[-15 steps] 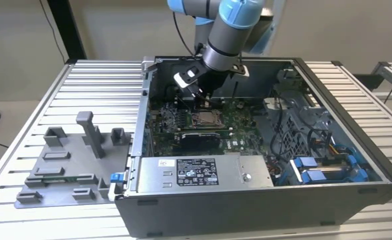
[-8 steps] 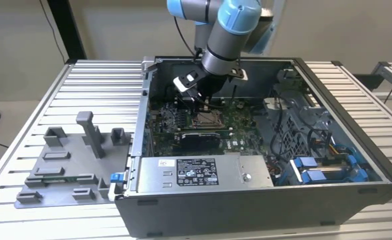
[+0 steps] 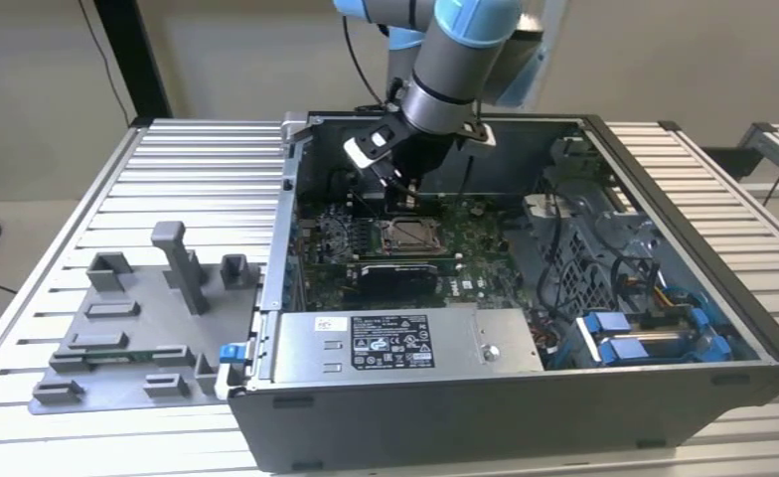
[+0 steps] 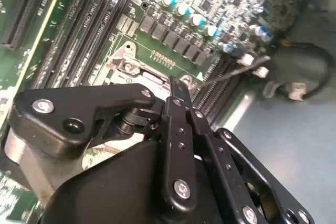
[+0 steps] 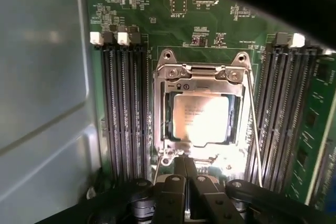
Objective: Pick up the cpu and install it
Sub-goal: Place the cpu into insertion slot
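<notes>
Gripper (image 5: 185,163) fingers pressed together, holding nothing, tips just beside the socket frame (image 5: 200,75) edge. We note the cpu (image 5: 202,119) lying flat inside that frame, on the green motherboard (image 5: 157,3), memory slots (image 5: 123,108) flanking both sides, within the computer case (image 3: 523,397).

- The gripper (image 3: 403,189) hangs from the blue-and-grey arm (image 3: 456,70), inside the open computer case (image 3: 496,417).
- Close below it sits the square metal socket (image 3: 409,236), on the green motherboard (image 3: 476,248).
- Further below it lies the grey power supply (image 3: 403,343).
- Well apart from the gripper, toward the exterior view's left, a grey tray (image 3: 111,343) with upright posts rests on the slatted table (image 3: 191,159).
</notes>
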You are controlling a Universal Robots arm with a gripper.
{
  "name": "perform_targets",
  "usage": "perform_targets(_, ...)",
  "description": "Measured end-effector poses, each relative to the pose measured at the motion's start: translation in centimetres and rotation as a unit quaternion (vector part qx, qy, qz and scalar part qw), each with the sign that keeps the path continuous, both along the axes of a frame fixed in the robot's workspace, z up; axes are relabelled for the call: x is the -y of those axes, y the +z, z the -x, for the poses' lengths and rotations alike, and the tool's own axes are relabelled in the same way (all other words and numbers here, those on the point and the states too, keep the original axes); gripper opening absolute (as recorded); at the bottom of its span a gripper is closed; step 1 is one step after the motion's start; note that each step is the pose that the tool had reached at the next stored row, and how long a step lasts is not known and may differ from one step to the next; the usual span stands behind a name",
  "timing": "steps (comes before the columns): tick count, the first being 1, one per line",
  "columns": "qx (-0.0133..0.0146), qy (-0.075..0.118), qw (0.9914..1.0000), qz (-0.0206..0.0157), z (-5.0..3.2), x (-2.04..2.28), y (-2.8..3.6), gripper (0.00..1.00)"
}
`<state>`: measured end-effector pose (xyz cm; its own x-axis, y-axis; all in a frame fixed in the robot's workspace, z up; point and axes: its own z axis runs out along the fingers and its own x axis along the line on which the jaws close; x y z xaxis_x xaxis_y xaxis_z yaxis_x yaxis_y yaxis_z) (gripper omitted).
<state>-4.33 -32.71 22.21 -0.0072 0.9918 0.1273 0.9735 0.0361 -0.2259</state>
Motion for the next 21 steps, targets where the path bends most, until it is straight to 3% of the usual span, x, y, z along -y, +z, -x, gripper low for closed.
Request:
perform_targets(8,0.001,0.0,1.0,0.0001,0.23,0.0,2.64,0.0)
perform_targets(17,0.0025,0.0,1.0,0.0,1.49,0.0,3.84,0.0)
perform_targets(21,0.0049,0.0,0.99999,0.0,2.97,0.0,3.92,0.0)
